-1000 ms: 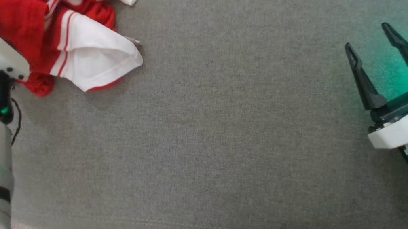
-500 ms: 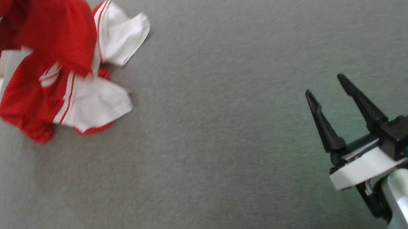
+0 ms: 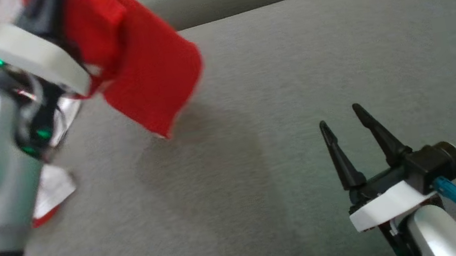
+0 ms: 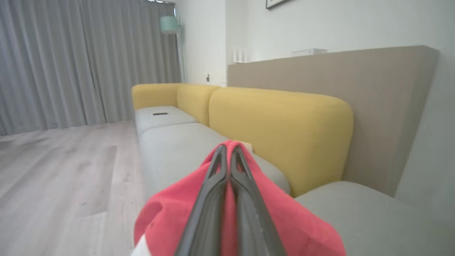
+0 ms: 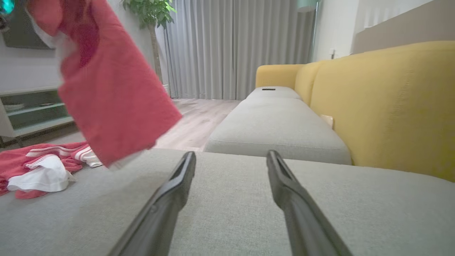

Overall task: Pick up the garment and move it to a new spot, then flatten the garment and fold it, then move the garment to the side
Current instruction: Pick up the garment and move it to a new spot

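Item: red garment (image 3: 146, 76). We are holding it above the grey sofa seat (image 3: 300, 66), our left gripper (image 4: 227, 151) pinching it tight. Its lower end (image 5: 39, 170) is hanging clear of the seat. Our right gripper (image 3: 338, 116) is hovering nearby, spread wide and empty.

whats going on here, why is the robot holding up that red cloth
The robot's left gripper is shut on a red garment and holds it up above the grey sofa seat, with a flap hanging free. More red and white cloth lies on the seat beside that arm; whether it joins the lifted part is hidden. The right gripper is open and empty, over the seat.
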Available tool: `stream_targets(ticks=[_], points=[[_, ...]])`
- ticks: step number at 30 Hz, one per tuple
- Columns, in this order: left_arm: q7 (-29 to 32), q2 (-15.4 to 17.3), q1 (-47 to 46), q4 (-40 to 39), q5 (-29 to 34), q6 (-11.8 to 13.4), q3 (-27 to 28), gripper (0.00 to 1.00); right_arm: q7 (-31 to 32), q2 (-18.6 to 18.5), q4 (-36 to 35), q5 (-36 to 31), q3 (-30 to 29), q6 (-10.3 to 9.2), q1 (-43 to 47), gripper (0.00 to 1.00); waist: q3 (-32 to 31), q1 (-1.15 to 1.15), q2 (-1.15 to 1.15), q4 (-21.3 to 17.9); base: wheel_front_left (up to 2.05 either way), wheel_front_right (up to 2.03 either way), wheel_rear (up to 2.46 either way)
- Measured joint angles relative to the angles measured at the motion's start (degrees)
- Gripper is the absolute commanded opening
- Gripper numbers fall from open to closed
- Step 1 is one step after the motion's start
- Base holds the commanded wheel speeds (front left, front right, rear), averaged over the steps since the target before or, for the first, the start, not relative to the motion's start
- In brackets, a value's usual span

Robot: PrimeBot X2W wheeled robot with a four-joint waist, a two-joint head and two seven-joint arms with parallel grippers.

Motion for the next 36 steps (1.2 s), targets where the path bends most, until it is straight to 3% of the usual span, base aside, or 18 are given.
stream_targets(ticks=[6, 13, 15, 19, 22, 30, 36], points=[[0.8, -4.46, 6.49, 0.14, -0.02, 0.63, -4.81, 0.0, 0.02, 0.03, -0.11, 2.13, 2.11, 0.0, -0.21, 1.0, 0.56, 0.0, 0.0, -6.96, 0.0, 0.0, 0.0], [-2.64, -13.57, 8.5, 8.87, -0.11, 0.22, -9.09, 0.0, 0.02, 0.04, -1.52, 4.64, 3.69, 0.0, -3.68, 1.0, 5.05, 0.0, 0.0, -11.65, 0.0, 0.0, 0.0], [-3.91, -16.16, 8.53, 12.21, -0.45, -0.62, -10.4, 1.0, 0.02, 0.04, -1.98, 5.05, 3.87, 0.0, -5.28, 1.0, 6.59, 0.0, 0.0, -12.36, 0.0, 0.0, 0.0], [-8.38, -19.08, 8.9, 17.83, 0.41, -1.07, -12.52, 1.0, 0.02, 0.04, -1.91, 5.45, 4.0, 0.0, -5.89, 1.0, 8.51, 0.01, 0.0, -12.71, 0.0, 0.0, 0.0], [-11.02, -19.42, 10.48, 18.84, 0.87, 0.19, -11.39, 1.0, 0.02, 0.04, -1.54, 5.43, 3.25, 0.0, -5.69, 1.0, 7.97, 0.01, 0.0, -11.99, 0.0, 0.0, 0.0], [-11.31, -18.84, 23.99, 4.14, 10.95, 5.84, 3.13, 1.0, 0.02, 0.15, 0.13, 3.31, -0.23, 0.0, 0.73, 1.0, 2.59, 0.0, 0.0, -6.94, 0.0, 0.0, 0.0], [-11.37, -17.57, 37.26, -3.89, 16.78, 5.54, 14.06, 1.0, 0.02, 0.27, 0.43, 2.58, -3.2, 0.0, 3.31, 1.0, -0.91, 0.0, 0.0, -2.11, 0.0, 0.0, 0.0]])
